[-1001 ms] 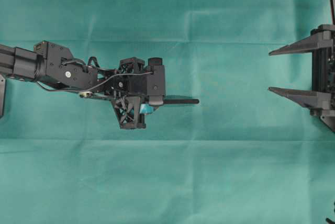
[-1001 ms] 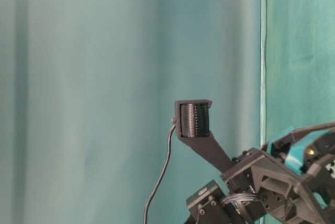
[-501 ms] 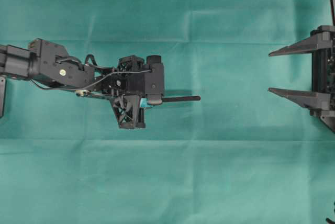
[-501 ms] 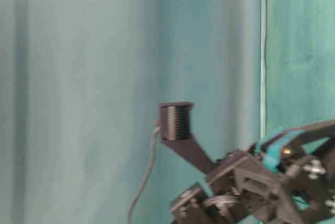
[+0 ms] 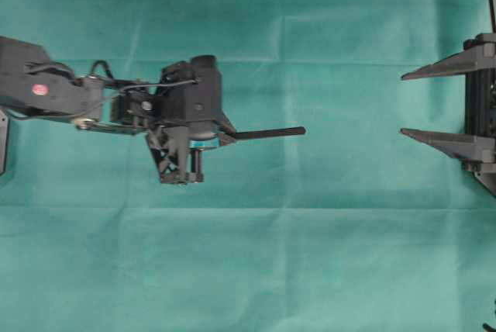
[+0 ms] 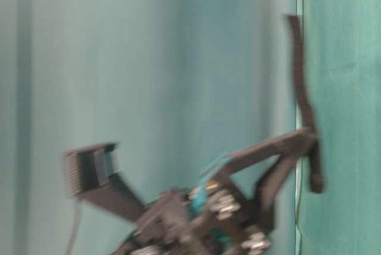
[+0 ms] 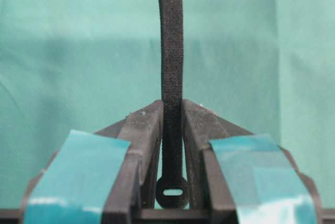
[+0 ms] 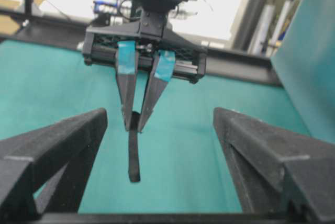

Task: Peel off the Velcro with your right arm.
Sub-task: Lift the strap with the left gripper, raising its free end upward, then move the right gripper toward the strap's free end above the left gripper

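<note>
The Velcro (image 5: 271,133) is a thin black strip held level above the cloth, its free end pointing at the right arm. My left gripper (image 5: 231,136), with teal finger pads, is shut on the end that carries the rounded slotted knob. The left wrist view shows the Velcro (image 7: 171,51) pinched between the fingertips of the left gripper (image 7: 171,108), knob deep between the fingers. My right gripper (image 5: 403,105) stands open at the right edge, well apart from the strip. From the right wrist, the Velcro (image 8: 134,153) hangs ahead, left of centre between the open black fingers (image 8: 63,145).
A creased teal cloth (image 5: 310,270) covers the table, and a teal backdrop (image 6: 119,58) stands behind it. In the right wrist view the table's far edge (image 8: 246,69) and lab clutter lie behind the left arm.
The left gripper has shut on the Velcro and lifted it off the cloth, turning at the wrist. The strip's free end has shifted slightly toward the right arm. The right gripper stayed open and still.
</note>
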`<state>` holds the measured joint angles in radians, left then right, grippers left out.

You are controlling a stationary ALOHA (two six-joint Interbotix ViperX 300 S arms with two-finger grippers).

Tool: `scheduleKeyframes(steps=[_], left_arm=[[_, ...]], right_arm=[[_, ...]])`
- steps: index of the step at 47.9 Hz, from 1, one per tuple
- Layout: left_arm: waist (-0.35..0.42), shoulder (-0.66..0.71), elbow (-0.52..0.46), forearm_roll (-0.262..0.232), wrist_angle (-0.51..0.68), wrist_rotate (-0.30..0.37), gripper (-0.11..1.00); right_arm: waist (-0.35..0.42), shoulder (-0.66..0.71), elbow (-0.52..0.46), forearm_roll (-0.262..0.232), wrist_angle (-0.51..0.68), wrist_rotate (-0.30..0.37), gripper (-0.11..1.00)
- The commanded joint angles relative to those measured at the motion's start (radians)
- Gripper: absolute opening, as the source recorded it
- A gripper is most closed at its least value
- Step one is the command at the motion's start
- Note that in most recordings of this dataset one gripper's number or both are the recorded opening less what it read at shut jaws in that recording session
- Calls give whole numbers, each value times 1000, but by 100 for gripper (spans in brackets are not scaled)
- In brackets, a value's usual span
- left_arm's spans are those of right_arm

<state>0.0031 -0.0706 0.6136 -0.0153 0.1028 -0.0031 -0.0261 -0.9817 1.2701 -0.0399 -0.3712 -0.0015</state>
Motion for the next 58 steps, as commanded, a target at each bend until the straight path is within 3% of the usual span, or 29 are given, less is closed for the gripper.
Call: scheduleKeyframes(steps=[1, 20, 31, 46, 58], left_arm=[[-3, -72, 2, -3, -3, 0, 10], [-5, -222, 57, -5, -44, -14, 10], [-8, -267, 101, -9, -156, -58, 10], [-8, -295, 160, -11, -299, -272, 10], [-8, -298, 169, -11, -311, -359, 10]], right_arm=[[-2, 8, -46, -6, 6, -3, 62], [-2, 78, -135, -48, 34, -9, 62], [-2, 140, -170, -74, 34, -72, 62], [-5, 212, -189, -74, -11, -239, 62], [-55, 278, -196, -74, -81, -342, 62]])
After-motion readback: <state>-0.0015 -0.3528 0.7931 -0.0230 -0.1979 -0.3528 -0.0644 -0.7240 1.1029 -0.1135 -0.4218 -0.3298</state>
